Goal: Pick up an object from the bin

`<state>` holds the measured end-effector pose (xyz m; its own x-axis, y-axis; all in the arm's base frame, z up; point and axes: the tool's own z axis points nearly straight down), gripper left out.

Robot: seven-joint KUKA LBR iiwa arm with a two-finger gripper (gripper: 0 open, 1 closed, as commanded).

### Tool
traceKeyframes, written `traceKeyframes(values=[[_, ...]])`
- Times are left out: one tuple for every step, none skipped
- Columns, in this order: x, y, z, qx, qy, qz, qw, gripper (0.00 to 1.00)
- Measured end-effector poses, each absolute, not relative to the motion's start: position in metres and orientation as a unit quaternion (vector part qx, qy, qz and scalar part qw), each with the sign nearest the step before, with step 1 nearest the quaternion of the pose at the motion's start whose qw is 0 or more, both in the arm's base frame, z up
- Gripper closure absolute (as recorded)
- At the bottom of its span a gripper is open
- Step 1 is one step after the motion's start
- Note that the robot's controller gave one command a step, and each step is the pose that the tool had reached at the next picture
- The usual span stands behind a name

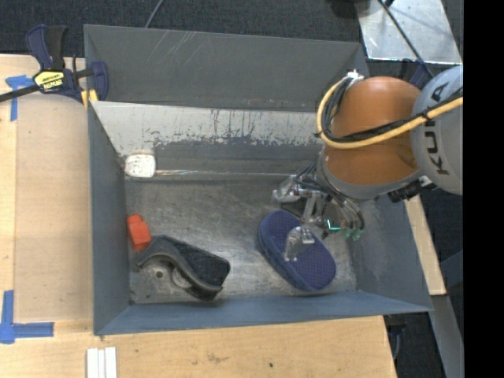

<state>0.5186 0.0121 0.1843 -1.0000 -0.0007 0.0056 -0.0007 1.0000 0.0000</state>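
Blue oval pad [309, 264] lay beneath your end effector [303, 239]; its grip you couldn't tell; one orange block [138, 231]; one white lump [140, 165]; one black handle [189, 266].

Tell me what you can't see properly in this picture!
All in the camera view:
- Blue oval thing, front right: the claw hides its upper middle.
- Bin, back right corner: hidden by the arm's orange cover.
- White lump, back left: too small to tell what it is.
- Dark thing, front left: I can't tell what kind of thing it is.
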Motion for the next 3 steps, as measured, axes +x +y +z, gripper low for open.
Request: traceKeyframes(values=[[0.549,-0.022,0.074,-0.029,-1.000,-0.002,0.000,0.00],[0.550,-0.022,0.078,-0.027,-1.000,-0.001,-0.002,1.00],[0.528,-0.044,0.229,0.074,-0.997,0.001,-0.005,1.00]])
